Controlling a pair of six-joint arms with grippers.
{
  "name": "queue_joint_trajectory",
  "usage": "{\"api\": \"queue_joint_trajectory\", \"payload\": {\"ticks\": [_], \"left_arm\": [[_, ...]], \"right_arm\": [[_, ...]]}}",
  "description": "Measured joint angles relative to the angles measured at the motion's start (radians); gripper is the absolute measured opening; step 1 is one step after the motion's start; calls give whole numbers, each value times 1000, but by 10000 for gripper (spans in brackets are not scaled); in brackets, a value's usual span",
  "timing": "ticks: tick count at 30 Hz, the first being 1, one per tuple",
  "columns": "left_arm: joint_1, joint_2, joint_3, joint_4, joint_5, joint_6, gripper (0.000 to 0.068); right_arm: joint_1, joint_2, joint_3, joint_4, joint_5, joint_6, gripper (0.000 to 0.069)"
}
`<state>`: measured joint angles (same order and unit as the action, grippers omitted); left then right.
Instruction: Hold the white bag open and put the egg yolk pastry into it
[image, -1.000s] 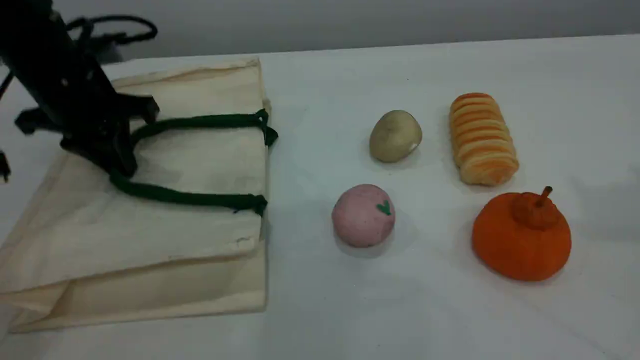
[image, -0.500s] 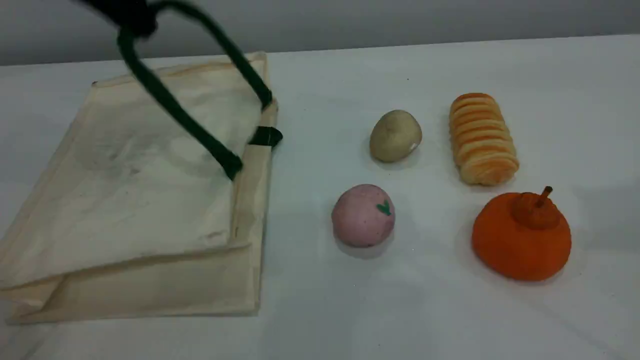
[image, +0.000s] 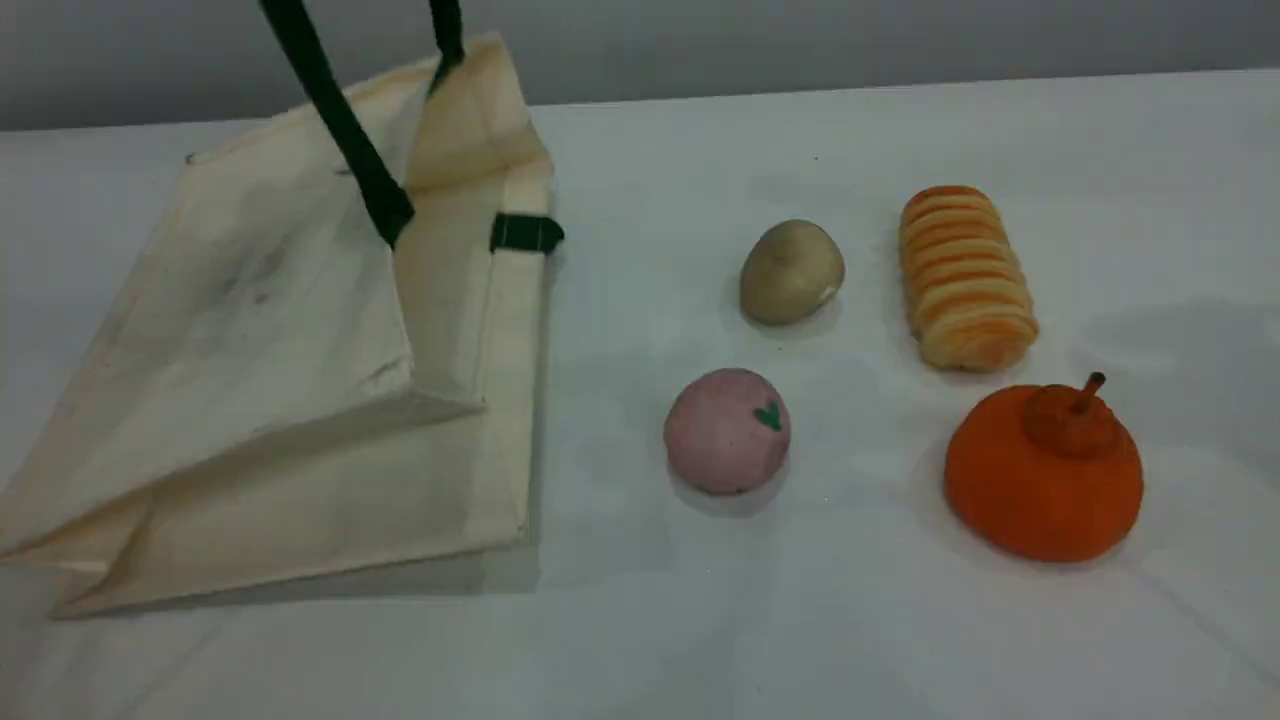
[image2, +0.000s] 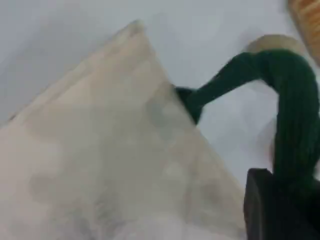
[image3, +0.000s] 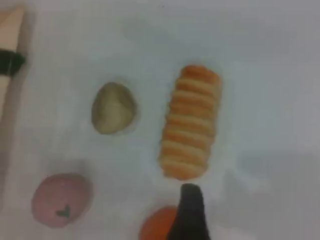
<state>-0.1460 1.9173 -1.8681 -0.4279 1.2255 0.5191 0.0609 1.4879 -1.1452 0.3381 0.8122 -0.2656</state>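
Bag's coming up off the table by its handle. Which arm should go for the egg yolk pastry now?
The right. Its gripper is open and hangs over the food, with the egg yolk pastry in its view. The left gripper is shut on the green handle, lifting the white bag.

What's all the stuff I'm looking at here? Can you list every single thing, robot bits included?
cream-white canvas tote bag: one, left side of the table, its upper side pulled up
dark green rope handles: two, one lifted out of the top of the scene view, one low at the bag's mouth
tan egg-shaped pastry: one, centre, far row
ridged golden bread roll: one, right of the pastry
pink ball with green mark: one, centre, near row
orange pumpkin-shaped item: one, near right
white table: one, under everything
left gripper: black, shut on the lifted handle
right gripper: black, open, above the food
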Motion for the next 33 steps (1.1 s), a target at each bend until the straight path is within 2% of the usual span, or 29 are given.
{"api": "queue_joint_trajectory", "payload": {"ticks": [7, 10, 18, 23, 33], "left_arm": [[-110, -50, 1, 53, -1, -3, 92], [-139, -66, 1, 80, -1, -39, 92], [-139, -120, 1, 96, -3, -115, 92], [-139, -149, 3, 176, -3, -189, 92], [-139, -184, 12, 160, -3, -215, 92]], "right_arm": [[0, 114, 0, 147, -28, -122, 552], [0, 149, 0, 207, -36, -145, 552], [86, 232, 0, 308, -81, -236, 552], [178, 261, 0, 309, -141, -245, 552], [322, 409, 0, 309, -275, -252, 552]]}}
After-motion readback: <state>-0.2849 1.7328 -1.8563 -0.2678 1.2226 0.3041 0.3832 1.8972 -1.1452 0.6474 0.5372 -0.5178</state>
